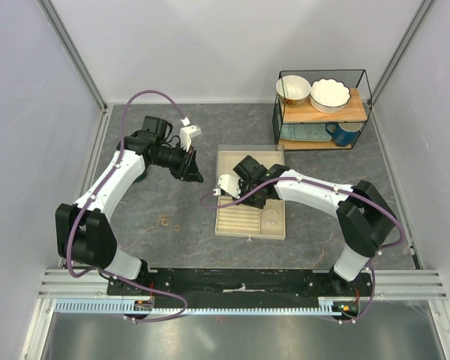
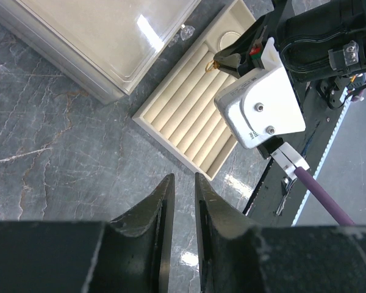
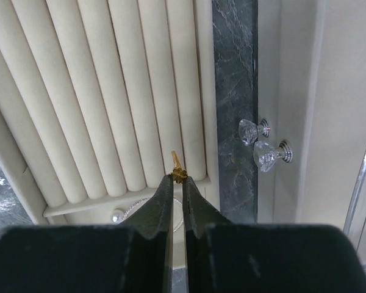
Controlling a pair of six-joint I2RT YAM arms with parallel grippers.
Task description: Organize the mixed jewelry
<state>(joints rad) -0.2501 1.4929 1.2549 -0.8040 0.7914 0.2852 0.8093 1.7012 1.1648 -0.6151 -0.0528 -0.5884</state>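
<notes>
My right gripper is shut on a tiny gold ring and holds it just above the cream rolls of the beige slotted tray. The same ring also shows in the left wrist view. The thin silvery hoop, with a pearl on it, lies in the tray's end compartment. Three tiny gold-brown rings lie on the grey table left of the tray. My left gripper is empty, its jaws nearly together, raised over the table left of the clear-topped box.
A clear-topped box stands just beyond the tray, with two crystal knobs on its front. A wire rack with two bowls and a blue mug stands at the back right. Walls enclose the table on three sides.
</notes>
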